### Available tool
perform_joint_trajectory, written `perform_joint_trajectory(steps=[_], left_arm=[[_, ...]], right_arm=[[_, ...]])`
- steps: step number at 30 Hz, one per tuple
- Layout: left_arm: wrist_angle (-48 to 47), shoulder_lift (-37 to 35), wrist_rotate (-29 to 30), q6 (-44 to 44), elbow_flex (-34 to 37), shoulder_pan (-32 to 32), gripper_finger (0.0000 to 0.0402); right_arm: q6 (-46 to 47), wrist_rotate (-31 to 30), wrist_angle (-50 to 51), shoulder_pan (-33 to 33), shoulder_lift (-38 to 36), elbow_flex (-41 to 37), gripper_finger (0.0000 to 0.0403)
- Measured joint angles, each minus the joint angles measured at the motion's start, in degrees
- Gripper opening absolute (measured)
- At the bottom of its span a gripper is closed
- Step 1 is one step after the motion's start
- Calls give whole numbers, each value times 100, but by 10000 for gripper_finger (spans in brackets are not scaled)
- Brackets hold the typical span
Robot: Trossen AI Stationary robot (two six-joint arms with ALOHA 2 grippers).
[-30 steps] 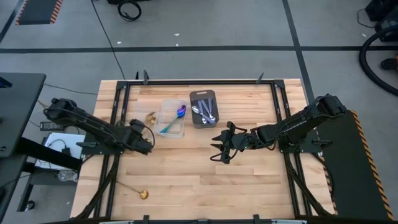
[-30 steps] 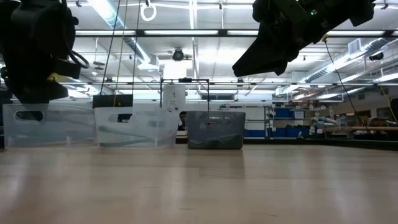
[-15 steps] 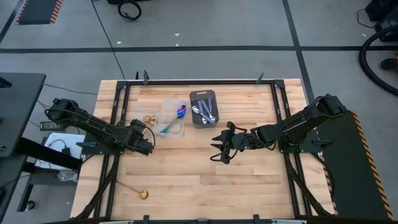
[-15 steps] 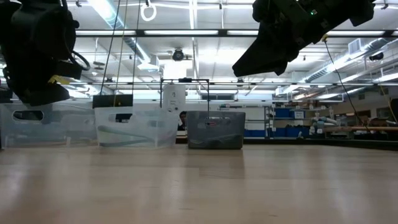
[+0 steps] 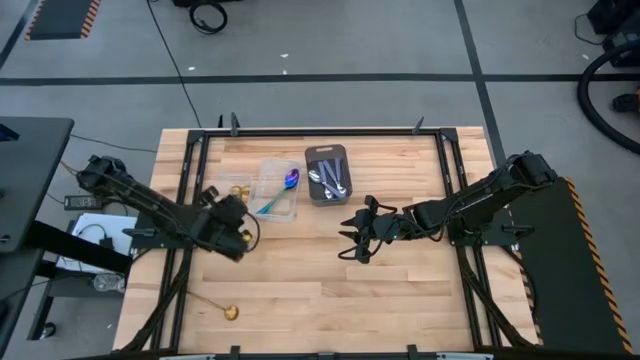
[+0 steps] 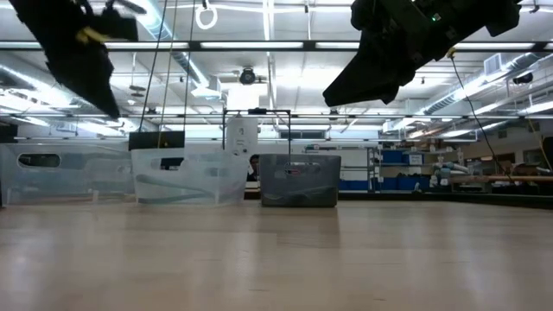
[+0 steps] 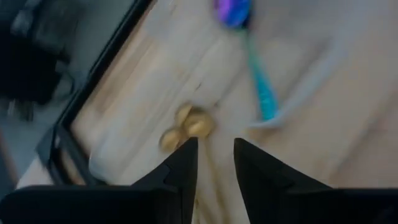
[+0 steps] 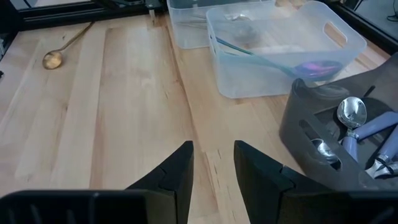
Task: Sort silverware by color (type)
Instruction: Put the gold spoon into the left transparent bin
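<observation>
Three gold spoons (image 7: 186, 124) lie in a clear container (image 6: 60, 173) at the far left. A rainbow spoon (image 5: 282, 192) lies in the clear container (image 5: 278, 190) beside it. Silver spoons (image 8: 351, 115) rest in the dark gray tray (image 5: 327, 172). One more gold spoon (image 5: 215, 305) lies flat on the table near its front left. My left gripper (image 7: 216, 146) hangs open and empty above the table, just short of the gold spoons' container. My right gripper (image 8: 213, 168) hovers open and empty over the table's middle (image 5: 355, 240).
The three containers stand in a row at the far side, left of centre (image 6: 186, 177). Bare wood lies between the two grippers and toward the near edge. A black frame (image 5: 190, 170) runs along the table's sides.
My left gripper has risen well above the table beside the gold spoons' container and has turned about its wrist. The right arm has kept still.
</observation>
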State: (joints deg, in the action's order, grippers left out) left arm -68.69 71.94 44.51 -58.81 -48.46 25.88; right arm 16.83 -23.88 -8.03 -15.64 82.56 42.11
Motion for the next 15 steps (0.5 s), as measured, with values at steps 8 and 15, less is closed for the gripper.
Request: perform_joint_trajectory(steps=[8,15], left_arm=[[905,-4,-1103,1284,-180,974,112],[1524,68,-2424,1006,-177,1533,106]], right_arm=[[-52,0,7,0,0,0,125],[-131,0,18,0,-1,0,125]])
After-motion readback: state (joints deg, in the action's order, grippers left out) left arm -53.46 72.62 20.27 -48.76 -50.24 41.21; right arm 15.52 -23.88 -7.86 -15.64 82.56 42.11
